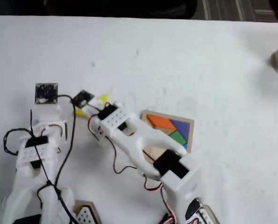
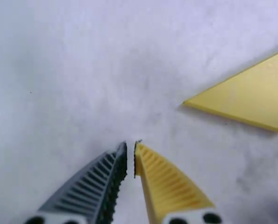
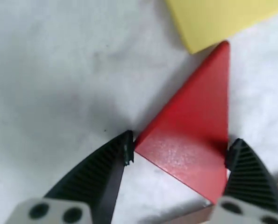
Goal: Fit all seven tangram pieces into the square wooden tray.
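Tangram work on a white table (image 1: 199,60): from the high view we see the square wooden tray (image 1: 153,152) right of centre, with an orange piece (image 1: 161,122), a blue piece (image 1: 181,126) and a green piece (image 1: 178,137) lying together in its far part and bare wood in its near part. The right arm (image 1: 129,135) stretches across the tray's near corner, and a yellow piece (image 1: 103,99) lies on the table just beyond its wrist, outside the tray. The left arm (image 1: 33,149) stands well apart from the tray. From the left wrist view we find the left gripper (image 2: 131,156) closed to a mere sliver with nothing between its grey and yellow fingers; the yellow piece (image 2: 251,100) lies off to one side of the tips, apart from them. From the right wrist view we see the right gripper (image 3: 181,149) spread wide around the broad end of a red triangle (image 3: 190,140) that lies flat on the table. One black fingertip meets a corner and the other presses the opposite edge. The triangle's far point touches the yellow piece (image 3: 218,18).
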